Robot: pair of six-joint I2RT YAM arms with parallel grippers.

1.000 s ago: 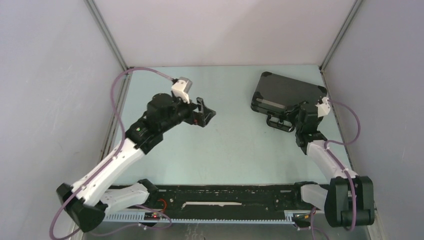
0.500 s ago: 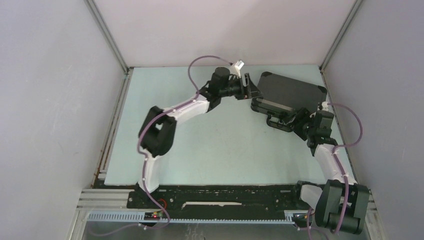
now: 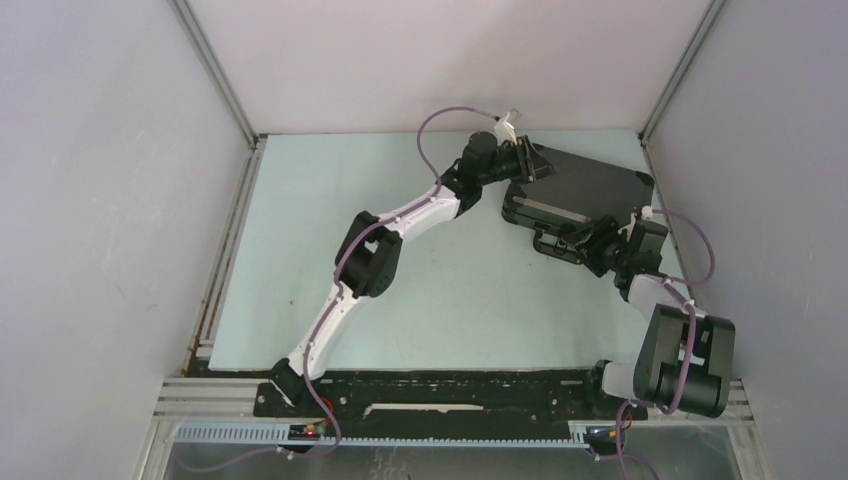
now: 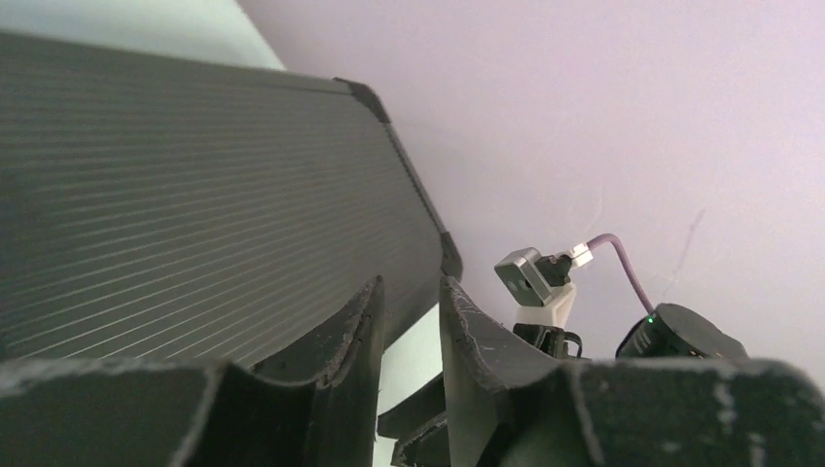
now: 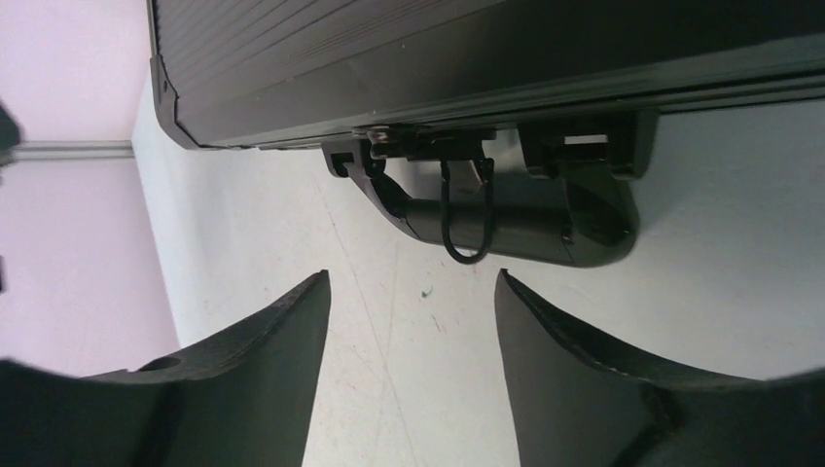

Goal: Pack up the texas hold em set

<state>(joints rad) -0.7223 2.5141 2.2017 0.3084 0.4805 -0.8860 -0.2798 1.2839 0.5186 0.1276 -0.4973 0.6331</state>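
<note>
The texas hold em set is a black ribbed briefcase (image 3: 585, 185), lid down, lying flat at the table's back right. Its handle (image 3: 558, 246) faces the near side. My left gripper (image 3: 540, 167) reaches over the case's back-left corner. In the left wrist view the ribbed lid (image 4: 195, 185) fills the left, and the left gripper (image 4: 411, 284) shows only a narrow gap with nothing in it. My right gripper (image 3: 592, 250) sits just in front of the handle. In the right wrist view the right gripper (image 5: 412, 277) stands open and empty, short of the handle (image 5: 516, 224).
Pale green tabletop (image 3: 400, 270) spreads left of the case. Grey enclosure walls (image 3: 120, 200) close in the back and both sides, and the case lies close to the right wall. The left arm (image 3: 400, 215) stretches diagonally across the middle.
The left arm has swung from mid-left across to the case's back-left corner, and its jaws have narrowed. The right arm has shifted slightly by the handle. The case has not moved.
</note>
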